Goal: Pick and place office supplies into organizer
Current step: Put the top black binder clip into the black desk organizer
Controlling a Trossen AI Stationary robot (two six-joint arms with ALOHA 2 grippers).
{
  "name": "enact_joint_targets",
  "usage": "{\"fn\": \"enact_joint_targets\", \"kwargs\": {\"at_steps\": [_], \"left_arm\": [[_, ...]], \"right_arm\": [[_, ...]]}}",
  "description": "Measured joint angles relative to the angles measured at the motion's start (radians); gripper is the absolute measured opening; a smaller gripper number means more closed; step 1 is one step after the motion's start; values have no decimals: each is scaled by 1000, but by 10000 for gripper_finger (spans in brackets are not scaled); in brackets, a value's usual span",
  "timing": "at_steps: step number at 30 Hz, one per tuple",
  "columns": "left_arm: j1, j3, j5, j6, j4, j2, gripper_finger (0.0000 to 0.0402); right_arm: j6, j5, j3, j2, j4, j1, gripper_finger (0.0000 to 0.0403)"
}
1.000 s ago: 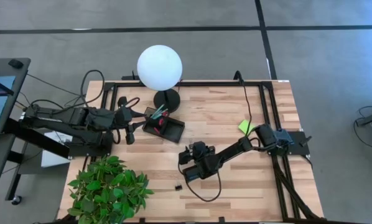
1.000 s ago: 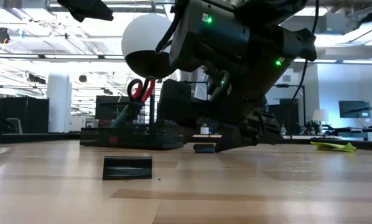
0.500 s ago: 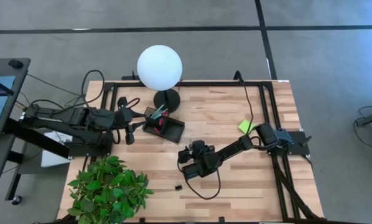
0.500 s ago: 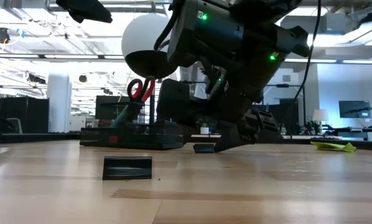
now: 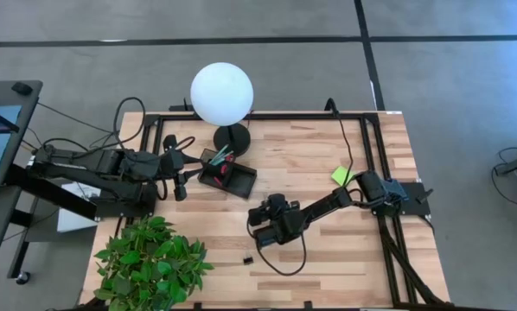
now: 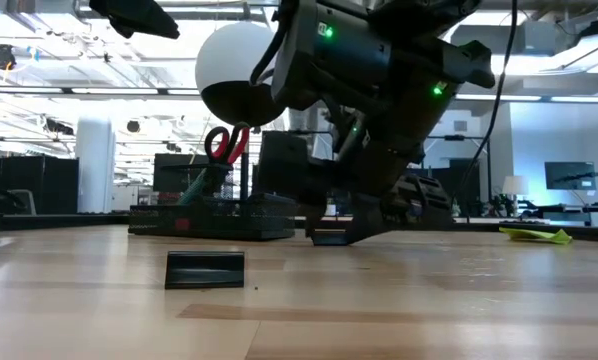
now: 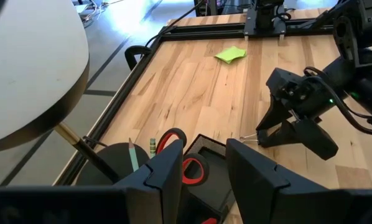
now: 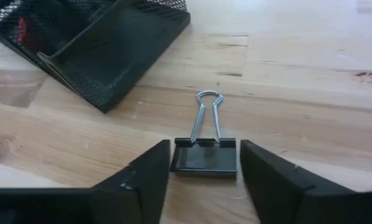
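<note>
My right gripper (image 8: pixel 204 186) is open and low over the table's middle (image 5: pixel 260 218). Its fingers stand on either side of a small black binder clip (image 8: pixel 204 155); I see narrow gaps and no touch. The clip lies flat on the wood, its wire handles pointing toward the black mesh organizer (image 8: pixel 105 53), and shows in the low view (image 6: pixel 327 238). The organizer (image 5: pixel 228 175) holds red-handled scissors (image 7: pixel 181 158) and pens. My left gripper (image 7: pixel 204 174) is mostly shut and waits beside the organizer (image 5: pixel 179 177). A lime-green sticky-note pad (image 5: pixel 341 175) lies toward the right.
A second black clip (image 5: pixel 248 258) lies near the table's near edge (image 6: pixel 205 269). A lamp with a white globe (image 5: pixel 221 93) and round black base (image 5: pixel 232 136) stands behind the organizer. A leafy plant (image 5: pixel 150 259) fills the near left corner. A black frame (image 5: pixel 371 138) borders the table.
My right gripper has shifted a little toward the far left, nearer the organizer, and dipped lower. Its fingers now flank the binder clip, which has stayed put.
</note>
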Motion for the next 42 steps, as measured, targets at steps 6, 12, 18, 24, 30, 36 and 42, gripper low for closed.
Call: {"fn": "enact_joint_targets", "kwargs": {"at_steps": [6,12,18,24,30,36,42], "left_arm": [[0,0,0,-4,0,0,118],[0,0,0,4,0,0,118],[0,0,0,3,0,0,118],[0,0,0,2,0,0,118],[0,0,0,-4,0,0,118],[0,0,0,4,0,0,118],[0,0,0,5,0,0,118]], "right_arm": [[3,-12,2,1,-36,1,131],[1,-2,1,1,-32,2,133],[-81,-12,65,12,-33,7,158],[-232,-9,141,12,3,9,129],[-487,22,215,11,176,2,142],[-834,41,300,6,385,-56,146],[-934,-48,316,6,459,-151,129]]}}
